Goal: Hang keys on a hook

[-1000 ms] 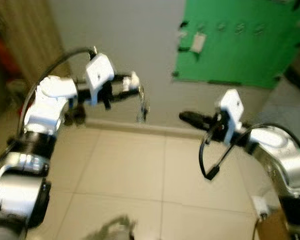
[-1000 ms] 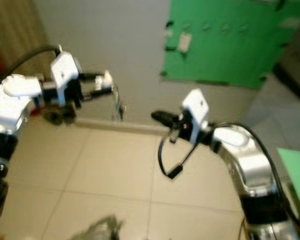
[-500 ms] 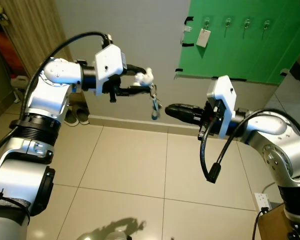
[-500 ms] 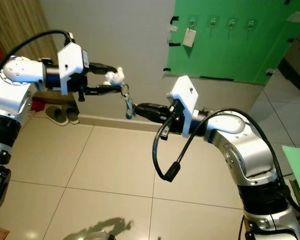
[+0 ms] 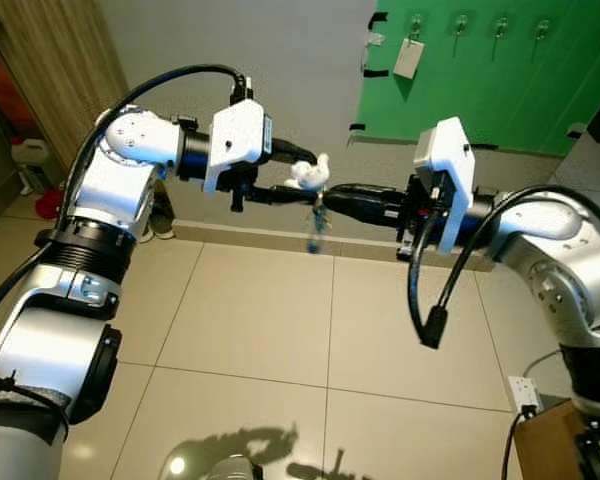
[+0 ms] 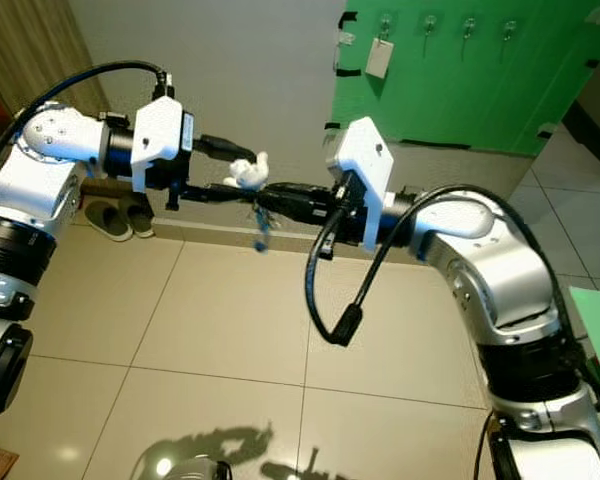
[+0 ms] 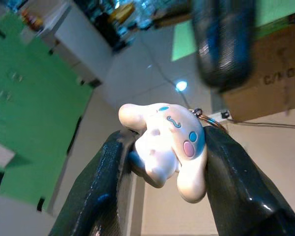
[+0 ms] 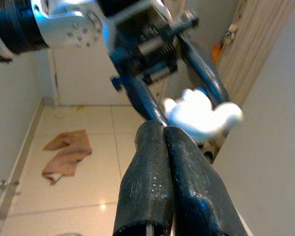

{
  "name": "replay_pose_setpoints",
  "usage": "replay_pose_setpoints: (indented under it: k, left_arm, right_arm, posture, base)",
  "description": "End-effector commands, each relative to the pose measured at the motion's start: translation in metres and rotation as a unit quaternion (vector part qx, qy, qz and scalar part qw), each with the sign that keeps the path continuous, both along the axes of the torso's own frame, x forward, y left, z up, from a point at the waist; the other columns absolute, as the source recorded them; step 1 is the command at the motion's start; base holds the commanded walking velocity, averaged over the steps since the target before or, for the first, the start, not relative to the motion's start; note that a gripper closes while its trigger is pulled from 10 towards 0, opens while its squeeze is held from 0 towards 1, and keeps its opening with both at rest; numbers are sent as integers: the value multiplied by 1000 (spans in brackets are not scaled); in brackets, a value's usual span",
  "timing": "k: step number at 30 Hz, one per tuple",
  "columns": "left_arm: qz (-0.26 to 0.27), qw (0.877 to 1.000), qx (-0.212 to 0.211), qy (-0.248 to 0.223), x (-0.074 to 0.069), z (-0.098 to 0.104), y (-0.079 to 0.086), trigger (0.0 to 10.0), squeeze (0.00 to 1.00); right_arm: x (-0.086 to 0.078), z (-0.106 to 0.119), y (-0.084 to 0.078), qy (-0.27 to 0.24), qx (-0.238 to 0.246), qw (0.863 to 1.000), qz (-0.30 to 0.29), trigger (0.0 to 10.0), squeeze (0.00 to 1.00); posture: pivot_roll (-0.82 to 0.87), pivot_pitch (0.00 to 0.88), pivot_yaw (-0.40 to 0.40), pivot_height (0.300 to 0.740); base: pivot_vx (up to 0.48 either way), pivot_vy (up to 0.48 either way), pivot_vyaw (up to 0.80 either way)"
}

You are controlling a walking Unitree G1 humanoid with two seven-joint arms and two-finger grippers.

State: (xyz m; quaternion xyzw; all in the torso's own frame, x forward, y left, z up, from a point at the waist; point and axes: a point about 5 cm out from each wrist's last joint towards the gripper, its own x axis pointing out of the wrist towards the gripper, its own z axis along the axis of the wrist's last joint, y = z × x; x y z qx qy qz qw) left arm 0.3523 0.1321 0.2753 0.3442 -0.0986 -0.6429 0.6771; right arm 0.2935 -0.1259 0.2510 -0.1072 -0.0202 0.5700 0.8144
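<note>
Left end effector (image 5: 315, 182) held mid-air, fingers clamped on the white plastic charm (image 7: 168, 142) of the keys (image 5: 316, 232), which dangled below. Right end effector (image 5: 330, 195) reached in from 3 o'clock, fingers pressed together, tips just beside the charm. Green board (image 5: 500, 70) with hooks (image 5: 461, 22) hung on the wall at 1 o'clock, well apart.

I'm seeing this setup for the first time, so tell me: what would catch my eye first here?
Most striking are the two silver arms meeting mid-air over the tiled floor: the left gripper pinches a white plastic charm with keys dangling beneath, and the right gripper, fingers together, reaches right up to it. Behind them on the wall, up on the robot's right, a bright green board carries a row of hooks and a white tag.
</note>
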Motion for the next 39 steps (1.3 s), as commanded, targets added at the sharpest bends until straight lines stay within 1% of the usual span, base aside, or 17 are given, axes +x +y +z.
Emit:
replay_pose_setpoints:
  k: [1, 2, 3, 5, 8, 12, 14, 15, 22, 28, 32, 39]
  left_arm:
    - [-24, 999, 14, -28, -4, 15, -1, 10000, 0]
    - [-24, 999, 14, -28, -4, 15, -1, 10000, 0]
    - [-31, 999, 26, -33, -5, 17, 0, 10000, 0]
    - [-39, 998, 33, -37, -6, 19, 1, 10000, 0]
    - [-51, 997, 37, -41, -9, 22, 0, 10000, 0]
    - [-68, 996, 41, -44, -12, 26, 0, 10000, 0]
    - [-73, 995, 43, -45, -13, 27, 0, 10000, 0]
    - [-81, 994, 48, -46, -14, 29, 0, 10000, 0]
    - [-98, 992, 53, -51, -17, 34, 0, 10000, 0]
    - [-106, 991, 53, -55, -19, 34, -2, 10000, 0]
    - [-115, 989, 54, -73, -20, 35, -2, 10000, 0]
    - [-120, 988, 60, -78, -21, 33, -2, 10000, 0]
  right_arm:
    - [1, 5, -4, -5, -2, 1000, 8, 10000, 0]
    - [1, 5, -4, -5, -2, 1000, 8, 10000, 0]
    - [3, 6, -6, -7, -12, 1000, 6, 10000, 0]
    - [4, 6, -8, -8, -19, 1000, 9, 10000, 0]
    - [5, 6, -9, -9, -28, 1000, 9, 10000, 0]
    - [5, -1, -10, -11, -60, 998, 16, 10000, 0]
    - [5, -1, -11, -11, -62, 998, 18, 10000, 0]
    - [6, -1, -11, -6, -54, 998, 22, 10000, 1000]
    - [5, -1, -14, -1, -50, 998, 37, 10000, 1000]
    - [2, -1, -15, 0, -49, 997, 53, 10000, 1000]
    - [-1, 2, -16, 2, -48, 996, 70, 10000, 1000]
    - [1, 5, -16, 5, -47, 996, 81, 10000, 1000]
  posture:
    - [-16, 0, 5, 740]
    - [-16, 0, 5, 740]
    - [-11, 0, 5, 740]
    - [-10, 0, 5, 740]
    - [-5, 0, 4, 740]
    - [-2, 0, 3, 740]
    - [-1, 0, 4, 740]
    - [0, 0, 5, 740]
    - [2, 0, 10, 740]
    - [1, 0, 10, 740]
    - [1, 0, 8, 740]
    - [4, 0, 6, 740]
  base:
    - [0, 0, 0]
    - [0, 0, 0]
    - [0, 0, 0]
    - [0, 0, 0]
    - [0, 0, 0]
    - [0, 0, 0]
    - [0, 0, 0]
    - [0, 0, 0]
    - [0, 0, 0]
    - [0, 0, 0]
    - [0, 0, 0]
    - [0, 0, 0]
